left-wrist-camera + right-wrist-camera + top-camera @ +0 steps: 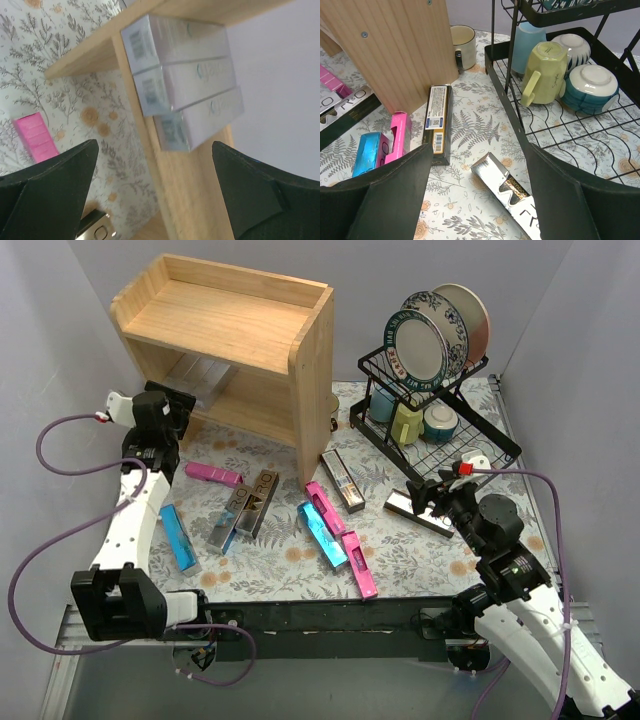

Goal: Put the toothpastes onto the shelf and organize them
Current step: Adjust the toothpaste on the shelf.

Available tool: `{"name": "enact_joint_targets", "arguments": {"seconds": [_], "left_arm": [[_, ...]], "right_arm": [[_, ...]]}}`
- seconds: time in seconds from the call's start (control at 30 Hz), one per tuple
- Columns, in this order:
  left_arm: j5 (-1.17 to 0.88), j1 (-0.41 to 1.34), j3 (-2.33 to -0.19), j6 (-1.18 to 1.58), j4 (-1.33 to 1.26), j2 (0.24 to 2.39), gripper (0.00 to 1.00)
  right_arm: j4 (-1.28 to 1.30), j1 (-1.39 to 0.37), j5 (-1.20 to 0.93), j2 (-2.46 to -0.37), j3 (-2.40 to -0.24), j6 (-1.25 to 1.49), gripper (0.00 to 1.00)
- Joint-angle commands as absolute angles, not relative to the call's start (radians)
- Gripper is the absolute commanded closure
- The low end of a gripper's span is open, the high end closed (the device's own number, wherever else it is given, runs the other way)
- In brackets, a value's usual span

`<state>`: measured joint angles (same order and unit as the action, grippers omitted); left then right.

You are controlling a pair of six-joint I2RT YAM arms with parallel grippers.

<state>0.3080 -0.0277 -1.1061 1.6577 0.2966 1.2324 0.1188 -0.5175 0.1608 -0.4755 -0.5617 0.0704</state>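
Note:
The wooden shelf point(250, 320) stands at the back left. Three silver-white toothpastes point(185, 75) lie side by side on its lower board, seen faintly from above point(200, 375). My left gripper point(178, 400) point(155, 145) is open and empty just in front of them. Several more toothpastes lie loose on the table: pink point(213, 473), blue point(180, 538), brown-gold point(255, 502) and another pink point(360, 565). My right gripper point(428, 498) point(480, 150) is open and hovers over a mirror-silver carton point(512, 192) point(398, 502), which lies flat on the table well below its fingers.
A black wire dish rack point(440, 430) holding plates, a yellow-green mug point(547, 70) and bowls stands at the back right, close to my right gripper. A cream mug point(462, 45) sits behind the shelf's side panel point(395, 45). A brown-gold carton point(437, 120) lies along that panel.

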Motion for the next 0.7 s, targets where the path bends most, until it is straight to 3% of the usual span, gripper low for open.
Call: {"name": "enact_joint_targets", "arguments": {"seconds": [0.0, 0.67], "left_arm": [[0.302, -0.051, -1.187, 1.698, 0.308, 1.293, 0.02], [0.249, -0.049, -1.256, 1.687, 0.278, 1.463, 0.02]], "right_arm": [[0.098, -0.520, 0.153, -0.462, -0.597, 0.049, 0.17], [0.052, -0.522, 0.161, -0.423, -0.541, 0.048, 0.17]]}}
